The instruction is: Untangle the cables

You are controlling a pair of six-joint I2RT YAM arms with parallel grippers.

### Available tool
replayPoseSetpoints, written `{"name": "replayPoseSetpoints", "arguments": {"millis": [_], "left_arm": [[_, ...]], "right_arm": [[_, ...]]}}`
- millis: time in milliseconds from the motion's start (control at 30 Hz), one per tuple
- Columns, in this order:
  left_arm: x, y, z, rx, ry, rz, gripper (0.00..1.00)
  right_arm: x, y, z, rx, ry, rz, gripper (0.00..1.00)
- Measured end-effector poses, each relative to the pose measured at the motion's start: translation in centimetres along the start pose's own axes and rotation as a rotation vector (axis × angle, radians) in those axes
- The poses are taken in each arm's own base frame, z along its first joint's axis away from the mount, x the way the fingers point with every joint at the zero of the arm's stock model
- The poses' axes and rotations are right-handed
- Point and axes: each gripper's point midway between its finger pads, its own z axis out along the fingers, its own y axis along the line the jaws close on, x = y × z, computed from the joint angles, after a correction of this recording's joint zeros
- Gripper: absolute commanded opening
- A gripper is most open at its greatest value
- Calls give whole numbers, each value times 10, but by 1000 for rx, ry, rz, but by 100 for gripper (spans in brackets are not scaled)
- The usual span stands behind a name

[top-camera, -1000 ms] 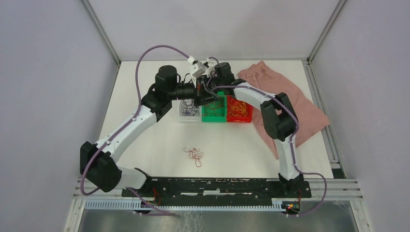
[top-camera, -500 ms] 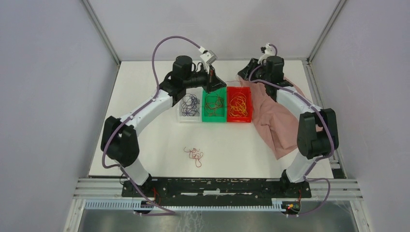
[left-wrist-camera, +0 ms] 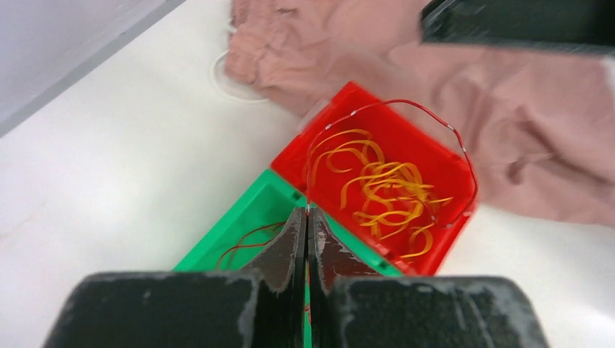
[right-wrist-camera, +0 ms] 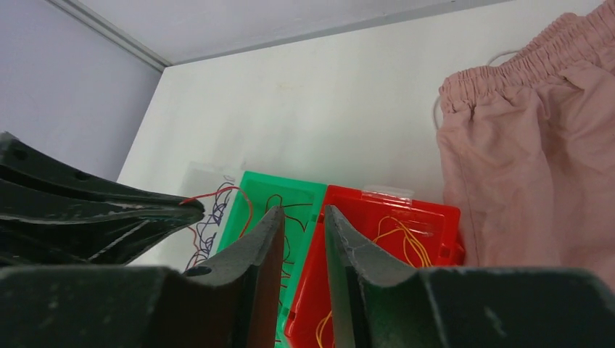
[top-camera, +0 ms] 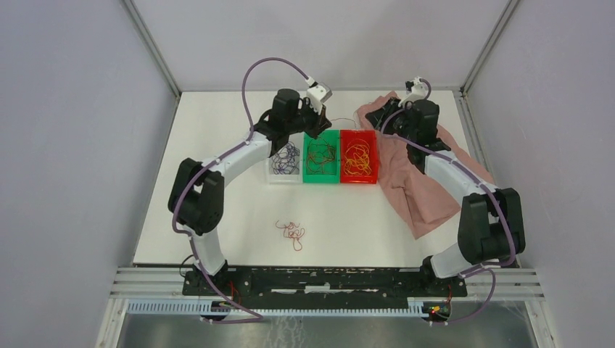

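Note:
My left gripper (top-camera: 318, 122) hangs over the far edge of the green bin (top-camera: 321, 168), shut on a thin red cable (left-wrist-camera: 420, 107). That cable loops out above the red bin (left-wrist-camera: 444, 161), which holds orange-yellow cables (left-wrist-camera: 381, 185). More red cables (top-camera: 320, 154) lie in the green bin, and purple cables (top-camera: 285, 158) in the clear bin (top-camera: 284, 177). A small red tangle (top-camera: 292, 233) lies on the table in front. My right gripper (right-wrist-camera: 299, 212) is open and empty, back right of the red bin by the pink cloth.
A crumpled pink cloth (top-camera: 435, 181) covers the right side of the table, touching the red bin. The three bins stand in a row at mid-table. Enclosure walls and metal posts (top-camera: 152, 47) close the back and sides.
The two grippers were close together above the bins; the right arm has swung away to the right toward the cloth. The left gripper has shifted back, still shut on the red cable.

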Motion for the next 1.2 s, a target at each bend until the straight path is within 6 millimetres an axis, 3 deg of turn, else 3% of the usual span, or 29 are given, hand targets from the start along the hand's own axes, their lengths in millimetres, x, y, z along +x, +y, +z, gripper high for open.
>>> {"name": "replayPoseSetpoints", "arguments": {"millis": [200, 300, 567, 733, 933, 1200], "left_arm": [[47, 23, -3, -99, 92, 125, 3], [65, 28, -6, -118, 141, 177, 3], [67, 46, -9, -210, 180, 319, 3], [71, 51, -12, -249, 215, 352, 3], [79, 53, -15, -268, 274, 370, 3], [82, 45, -16, -233, 333, 413, 3]], "right_arm": [[3, 15, 2, -46, 5, 25, 30], [17, 31, 7, -84, 31, 22, 29], [72, 61, 20, -145, 160, 13, 26], [101, 65, 27, -145, 223, 9, 25], [118, 67, 30, -141, 253, -4, 24], [149, 52, 53, -66, 323, -63, 20]]}}
